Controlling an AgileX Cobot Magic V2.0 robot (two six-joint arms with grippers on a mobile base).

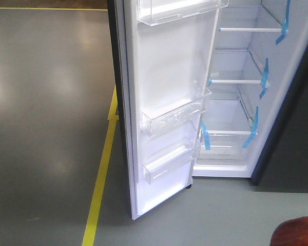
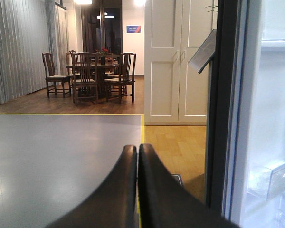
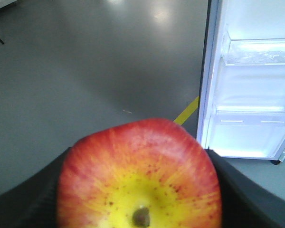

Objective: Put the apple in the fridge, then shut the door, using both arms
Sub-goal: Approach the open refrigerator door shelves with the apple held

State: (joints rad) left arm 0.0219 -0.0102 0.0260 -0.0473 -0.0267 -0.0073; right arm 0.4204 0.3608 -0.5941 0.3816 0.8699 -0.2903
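Two grippers, two conditions: the right gripper (image 3: 138, 154) pinches the apple (image 3: 140, 175) between its black fingers (image 3: 249, 199), stem dimple towards the wrist camera; the left gripper (image 2: 137, 151) has its fingers pressed together with nothing between them.

In the front view the apple (image 1: 297, 233) sits at the lower right corner, well short of the fridge (image 1: 231, 110) and not yet inside it. The open white compartment lies ahead of it and a little to the left, with its blue-taped shelves (image 1: 246, 134) running across the reach. The door (image 1: 164, 77) stands swung wide on the compartment's left, its white inner face and clear bins (image 1: 174, 117) turned towards the camera, so it does not cross the line from apple to shelf.

As I judge it, the right arm is nearer and already loaded; its move is forward and slightly leftward, onto a shelf. The left gripper is near the door's dark edge (image 2: 221, 95), which lies to its right; that suits it for the closing push, though I cannot tell which face it would meet first.
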